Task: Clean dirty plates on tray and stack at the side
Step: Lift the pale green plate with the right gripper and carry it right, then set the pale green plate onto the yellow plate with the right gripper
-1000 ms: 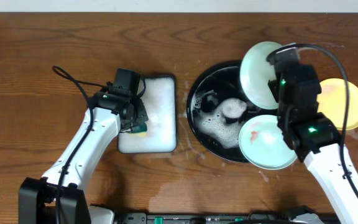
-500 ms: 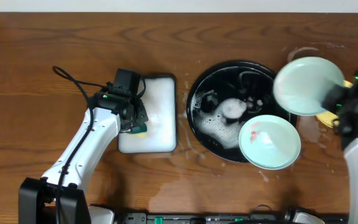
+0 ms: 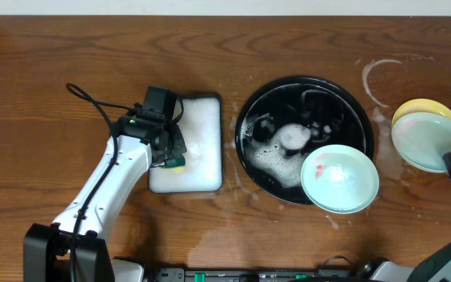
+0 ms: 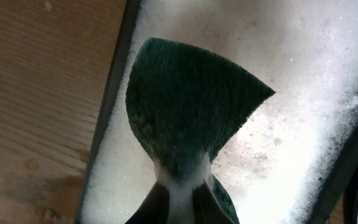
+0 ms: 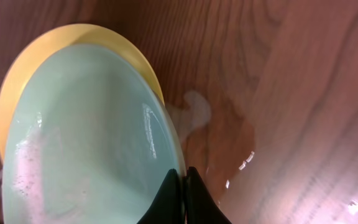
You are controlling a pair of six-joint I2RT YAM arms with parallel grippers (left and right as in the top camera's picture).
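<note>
The black tray holds suds and a mint-white plate, smeared red-orange inside, on its front right rim. My right gripper is shut on the rim of a second mint-white plate, shown close in the right wrist view. That plate is over the pale yellow plate, seen beneath it, on the table right of the tray. My left gripper is shut on a green sponge over the white foam tray.
The white foam-filled rectangular tray stands left of the black tray. Wet smears and a soapy ring mark the wood at the back right. A water patch lies beside the yellow plate. My left arm's cable loops at the left.
My right gripper carried the mint-white plate from the tray's back right rim out to the right, over the yellow plate. The left arm has not moved.
</note>
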